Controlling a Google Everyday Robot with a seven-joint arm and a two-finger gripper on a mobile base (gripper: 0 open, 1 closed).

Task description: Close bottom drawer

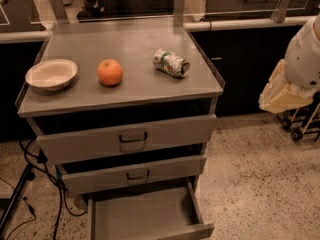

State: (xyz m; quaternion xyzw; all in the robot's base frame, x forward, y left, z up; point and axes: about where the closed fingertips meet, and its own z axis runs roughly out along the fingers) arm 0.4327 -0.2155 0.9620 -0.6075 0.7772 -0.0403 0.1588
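We count three drawers [165, 134], the bottom drawer [145, 215] among them; on the tabletop [130, 41], one bowl [51, 74], one orange [110, 72], one can [171, 63]; one gripper [282, 91], far right.

Cabinet [135, 49] top: grey sheet metal, matt, faint sheen. Bottom drawer [145, 215], lowest in cabinet: same dull metal, smooth tray. On the cabinet top: bowl [51, 74] off-white, matt; orange [110, 72] slightly glossy; can [171, 63] printed, shiny. Gripper [282, 91], right of cabinet: cream, matt, plastic-looking. Floor [260, 174]: speckled, polished stone.
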